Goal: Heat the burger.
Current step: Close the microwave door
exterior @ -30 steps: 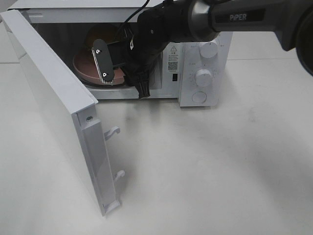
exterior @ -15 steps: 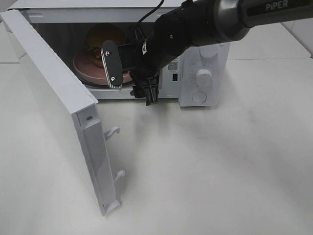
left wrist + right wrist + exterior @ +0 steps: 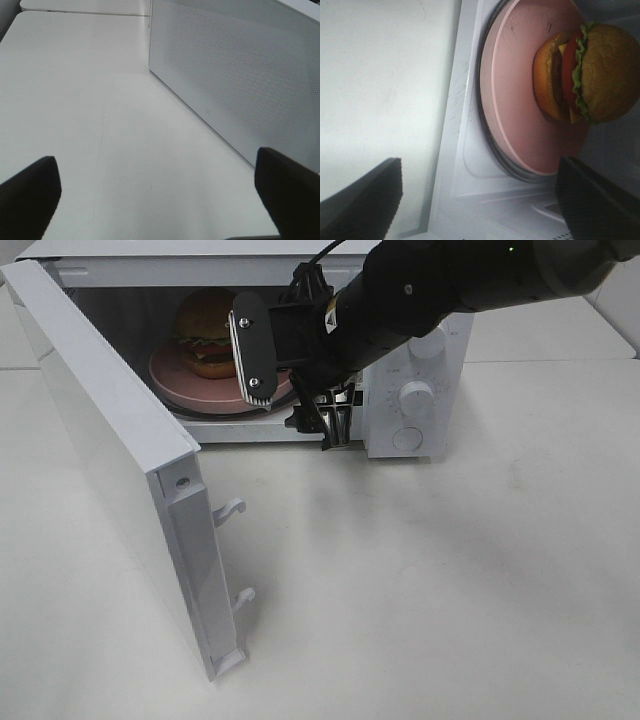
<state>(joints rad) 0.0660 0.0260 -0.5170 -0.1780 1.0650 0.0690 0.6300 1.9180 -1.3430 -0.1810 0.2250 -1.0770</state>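
The burger point(image 3: 205, 332) sits on a pink plate point(image 3: 185, 388) on the turntable inside the open microwave point(image 3: 420, 430). The right wrist view shows the burger point(image 3: 585, 75) with its brown bun, green lettuce and red tomato, standing on the plate point(image 3: 515, 100). My right gripper point(image 3: 292, 385) hovers just in front of the oven's opening. It is open with nothing between its fingers point(image 3: 362, 200) and is apart from the plate. My left gripper point(image 3: 157, 200) is open and empty above the bare table. It is beside the microwave's open door and is out of the high view.
The microwave door point(image 3: 110, 440) swings wide toward the front left, its latch hooks point(image 3: 232, 508) sticking out. Two dials and a button point(image 3: 415, 397) fill the oven's right panel. The white table point(image 3: 450, 590) extends in front and to the right.
My right gripper has opened wider and drawn back out of the oven toward the right. The plate and burger stay inside. The left gripper has not moved.
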